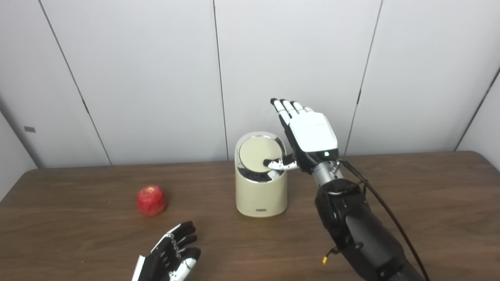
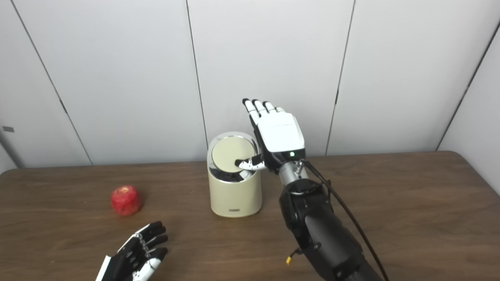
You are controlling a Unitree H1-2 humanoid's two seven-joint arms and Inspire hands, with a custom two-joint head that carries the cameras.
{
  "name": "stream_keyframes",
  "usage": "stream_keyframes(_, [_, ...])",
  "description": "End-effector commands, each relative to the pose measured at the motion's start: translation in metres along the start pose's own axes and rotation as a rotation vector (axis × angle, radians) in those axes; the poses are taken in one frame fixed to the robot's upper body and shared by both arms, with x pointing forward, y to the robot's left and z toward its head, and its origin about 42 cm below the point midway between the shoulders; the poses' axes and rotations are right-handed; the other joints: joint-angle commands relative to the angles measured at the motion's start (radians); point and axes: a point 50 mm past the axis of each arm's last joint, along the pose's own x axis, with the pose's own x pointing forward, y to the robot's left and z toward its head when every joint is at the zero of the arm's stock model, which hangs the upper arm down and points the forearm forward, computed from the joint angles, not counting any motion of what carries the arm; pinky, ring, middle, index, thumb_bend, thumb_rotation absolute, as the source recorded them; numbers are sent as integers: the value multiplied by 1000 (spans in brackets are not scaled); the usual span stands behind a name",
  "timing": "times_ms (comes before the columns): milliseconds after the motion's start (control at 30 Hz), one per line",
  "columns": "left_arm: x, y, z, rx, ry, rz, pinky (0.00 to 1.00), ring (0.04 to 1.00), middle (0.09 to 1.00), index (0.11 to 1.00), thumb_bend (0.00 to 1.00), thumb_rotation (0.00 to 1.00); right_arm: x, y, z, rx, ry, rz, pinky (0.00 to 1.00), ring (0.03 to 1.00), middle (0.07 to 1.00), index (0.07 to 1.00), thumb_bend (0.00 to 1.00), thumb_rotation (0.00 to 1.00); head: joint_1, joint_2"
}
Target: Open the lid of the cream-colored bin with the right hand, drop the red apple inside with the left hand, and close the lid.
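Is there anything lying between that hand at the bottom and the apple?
Nothing visible. Only bare table separates the left hand from the apple. The bin stands off to the apple's right, where the right hand has its thumb on the lid.

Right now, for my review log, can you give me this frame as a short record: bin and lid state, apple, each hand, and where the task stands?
bin: cream-colored cylindrical bin upright on the brown wooden table
lid: round swing lid in a chrome ring, closed, lying flush
apple: red apple on the table, left of the bin, untouched
right hand: right hand beside the bin, fingers extended upward, thumb pressing the lid's near right edge
left hand: left hand open, low near the front edge, apart from the apple
stage: lid not yet open; apple not picked up
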Motion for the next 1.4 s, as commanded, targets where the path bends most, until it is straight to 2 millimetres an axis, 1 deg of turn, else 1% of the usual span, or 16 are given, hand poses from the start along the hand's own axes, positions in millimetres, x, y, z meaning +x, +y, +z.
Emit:
stream_keyframes(0, [7,-1,11,-5,-75,-6,731,806,828,818,595,335,4,-7,3,32,-16,-12,865,920,937,950,864,583,-1,1])
stream_keyframes(33, [7,-1,11,1,-76,-8,732,806,828,819,590,333,3,-7,3,50,-16,-16,863,917,935,949,847,610,-2,0])
stream_keyframes(100, [7,0,12,5,-78,-9,727,799,825,818,570,333,2,-7,3,74,-20,-20,878,924,940,958,770,802,-2,-1])
stream_keyframes(133, [8,0,12,6,-77,-9,727,798,824,817,568,333,1,-6,3,85,-21,-22,881,925,941,960,757,840,-2,-1])
stream_keyframes(167, [8,0,11,5,-76,-10,727,797,823,816,569,336,0,-5,3,95,-21,-19,884,928,943,959,749,919,-3,-1])
stream_keyframes(200, [8,0,11,4,-75,-10,732,799,823,819,569,341,0,-5,3,102,-21,-17,893,937,950,961,746,967,-3,-1])
stream_keyframes(267, [8,0,11,6,-74,-10,734,799,824,820,565,344,-1,-4,3,115,-21,-19,893,938,951,957,745,992,-4,-1])
stream_keyframes(433, [7,1,11,15,-72,-10,721,793,819,817,572,354,-3,-1,1,147,-16,-22,862,925,945,942,789,1000,-5,-3])
stream_keyframes(567, [7,2,11,11,-75,-15,723,796,822,818,565,348,-5,-1,-2,178,0,-13,874,935,961,960,839,1000,-5,-5])
stream_keyframes(733, [7,2,11,10,-68,-14,734,801,826,822,570,349,-9,-2,-7,229,16,-33,863,921,949,953,850,1000,-5,-6])
stream_keyframes(933, [6,3,11,18,-71,-17,724,794,822,818,556,345,-18,-12,-15,328,67,-72,887,921,928,945,940,1000,-7,-3])
stream_keyframes(1000, [6,3,11,17,-67,-16,724,793,823,820,559,342,-23,-16,-19,351,77,-105,878,939,943,960,970,1000,-5,-4])
stream_keyframes(1100, [6,3,11,20,-67,-14,726,794,823,820,570,348,-34,-24,-24,398,89,-173,850,930,949,969,997,1000,-2,-7])
stream_keyframes(1233, [7,4,10,23,-67,-12,729,798,824,820,595,347,-65,-29,-34,520,115,-226,812,940,985,996,997,973,5,-8])
stream_keyframes(1300, [7,4,10,37,-76,-6,718,799,821,816,617,350,-82,-26,-39,568,115,-255,789,930,983,999,964,930,14,-11])
stream_keyframes(1367, [7,6,10,81,-100,11,683,778,806,805,643,356,-100,-20,-45,594,105,-285,806,935,985,1000,906,899,33,-16])
